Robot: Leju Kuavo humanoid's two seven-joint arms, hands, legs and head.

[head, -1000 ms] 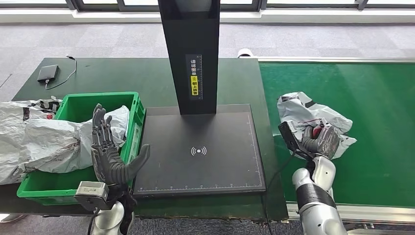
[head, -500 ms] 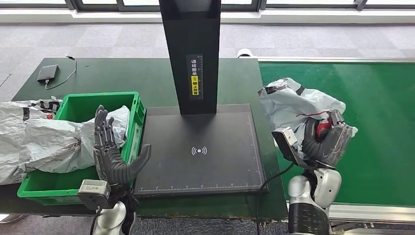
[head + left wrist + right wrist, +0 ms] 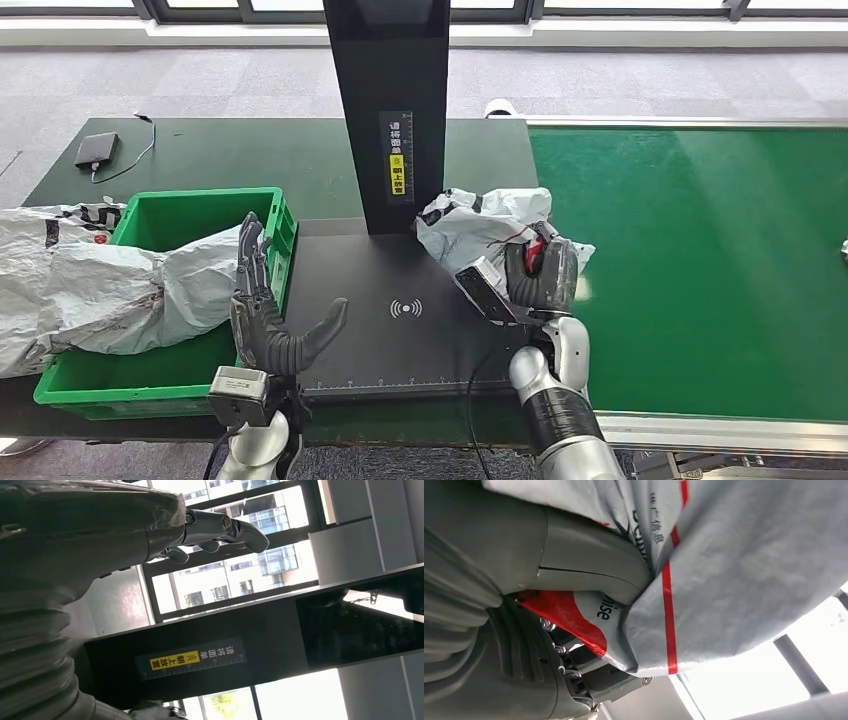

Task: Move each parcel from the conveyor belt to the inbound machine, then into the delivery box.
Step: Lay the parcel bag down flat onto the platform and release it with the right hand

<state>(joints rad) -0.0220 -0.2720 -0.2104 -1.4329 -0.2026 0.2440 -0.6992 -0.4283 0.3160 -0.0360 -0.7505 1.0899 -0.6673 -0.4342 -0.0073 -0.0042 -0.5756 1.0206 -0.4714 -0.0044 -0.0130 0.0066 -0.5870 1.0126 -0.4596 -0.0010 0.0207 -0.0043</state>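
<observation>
Right hand: the right hand (image 3: pixel 540 280) grips a grey parcel (image 3: pixel 480 225), fingers wrapped round a bunched fold; in the right wrist view the thumb (image 3: pixel 589 575) presses into the red-striped plastic (image 3: pixel 734 565).
Parcel: held over the far right corner of the scanner plate (image 3: pixel 400 345), bulging up and away from the hand toward the black column (image 3: pixel 392 110), very near it; whether it touches the plate, cannot tell.
Left hand: the left hand (image 3: pixel 270 320) is upright with fingers spread and thumb out, holding nothing, over the plate's left edge.
Open room: between the two hands the plate lies bare around its wireless mark (image 3: pixel 405 308), right up to the near ruler edge.
Left of left hand: the green box (image 3: pixel 150 375) sits just beside it, rim against the plate's edge, with a grey bag (image 3: pixel 110 285) draped over its wall.
Right of right hand: the green belt (image 3: pixel 720 250) runs wide and flat, its near rail just beside the forearm.
</observation>
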